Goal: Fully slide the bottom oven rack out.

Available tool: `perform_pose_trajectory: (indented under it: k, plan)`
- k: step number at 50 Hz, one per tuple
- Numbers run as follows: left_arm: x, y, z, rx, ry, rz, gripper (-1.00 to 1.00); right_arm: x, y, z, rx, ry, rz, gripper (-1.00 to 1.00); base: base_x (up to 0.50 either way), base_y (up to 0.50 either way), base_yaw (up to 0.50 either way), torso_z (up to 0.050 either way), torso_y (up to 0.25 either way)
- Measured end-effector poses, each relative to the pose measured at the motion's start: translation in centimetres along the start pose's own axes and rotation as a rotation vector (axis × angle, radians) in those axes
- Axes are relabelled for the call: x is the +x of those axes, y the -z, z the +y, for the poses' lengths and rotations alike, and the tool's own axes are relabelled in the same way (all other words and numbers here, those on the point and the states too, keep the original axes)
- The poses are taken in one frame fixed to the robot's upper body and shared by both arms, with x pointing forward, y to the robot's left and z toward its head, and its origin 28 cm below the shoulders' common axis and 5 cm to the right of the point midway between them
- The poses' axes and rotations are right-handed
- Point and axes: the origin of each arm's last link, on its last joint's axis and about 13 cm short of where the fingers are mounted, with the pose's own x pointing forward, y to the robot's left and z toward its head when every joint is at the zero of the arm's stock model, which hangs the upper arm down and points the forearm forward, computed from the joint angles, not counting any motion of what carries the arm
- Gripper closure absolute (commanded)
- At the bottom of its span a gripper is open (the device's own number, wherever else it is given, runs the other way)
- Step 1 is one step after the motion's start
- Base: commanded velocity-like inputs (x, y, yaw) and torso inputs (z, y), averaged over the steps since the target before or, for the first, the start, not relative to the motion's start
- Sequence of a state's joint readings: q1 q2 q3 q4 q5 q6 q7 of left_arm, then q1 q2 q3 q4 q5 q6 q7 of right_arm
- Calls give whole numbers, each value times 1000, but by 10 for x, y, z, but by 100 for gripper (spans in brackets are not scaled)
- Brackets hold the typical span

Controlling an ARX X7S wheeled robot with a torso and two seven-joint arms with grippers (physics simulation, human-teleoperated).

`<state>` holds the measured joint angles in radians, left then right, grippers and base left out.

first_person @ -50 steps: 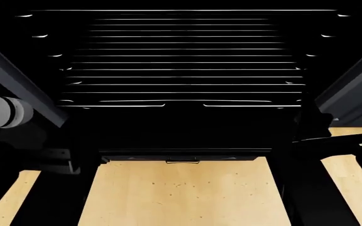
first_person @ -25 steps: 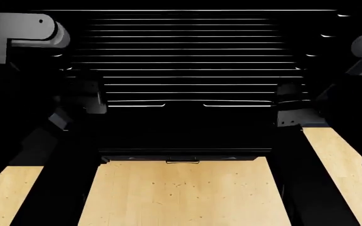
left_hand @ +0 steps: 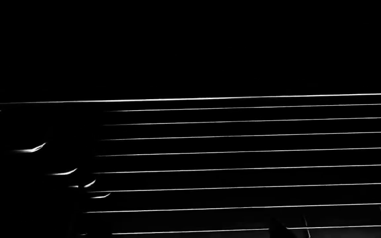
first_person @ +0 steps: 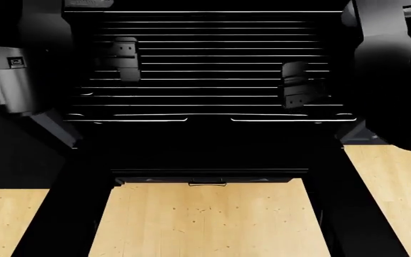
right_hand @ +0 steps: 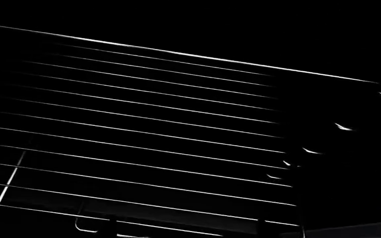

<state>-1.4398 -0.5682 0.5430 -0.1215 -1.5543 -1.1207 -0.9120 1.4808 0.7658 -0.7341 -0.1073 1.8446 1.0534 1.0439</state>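
The bottom oven rack point(first_person: 205, 80) is a wide grid of thin silvery bars inside the dark oven point(first_person: 209, 155). Its front rail point(first_person: 148, 119) has a dipped centre notch. My left gripper point(first_person: 123, 59) hovers over the rack's left part, well behind the front rail. My right gripper point(first_person: 297, 85) hovers over the right part, nearer the front rail. The left wrist view shows the bars point(left_hand: 243, 151) close below, with one dark fingertip point(left_hand: 278, 230). The right wrist view shows the bars point(right_hand: 151, 129) and two spread dark fingers point(right_hand: 111, 225). Both grippers look open and hold nothing.
The oven door point(first_person: 209, 175) hangs open below the rack, with a small handle point(first_person: 207, 184) at its edge. Wooden floor point(first_person: 205, 219) lies beneath. Ribbed side rail glints show beside the rack in the left wrist view point(left_hand: 30, 148) and the right wrist view point(right_hand: 343, 127). My arm links point(first_person: 6, 80) flank the cavity.
Both arms came up from the sides and reached into the oven. The grippers moved from near the front rail to farther in over the bars. The rack has not moved.
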Motion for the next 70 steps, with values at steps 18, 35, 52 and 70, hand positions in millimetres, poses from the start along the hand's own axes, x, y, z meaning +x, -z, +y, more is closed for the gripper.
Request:
perform_pose_trajectory:
  k: [18, 35, 52, 70]
  plan:
    - [17, 0, 1, 17, -33, 25, -100, 27, -11, 8, -5, -11, 35, -100, 0, 0, 0, 0, 0]
    - [38, 13, -4, 9, -27, 63, -100, 59, -17, 14, 38, -9, 66, -100, 0, 0, 0, 0, 0]
    - [49, 21, -8, 1, -16, 84, -100, 80, -16, 15, 55, 4, 88, -100, 0, 0, 0, 0, 0]
    - [59, 35, -9, -7, -18, 115, -100, 97, -2, 17, 58, 16, 117, -100, 0, 0, 0, 0, 0]
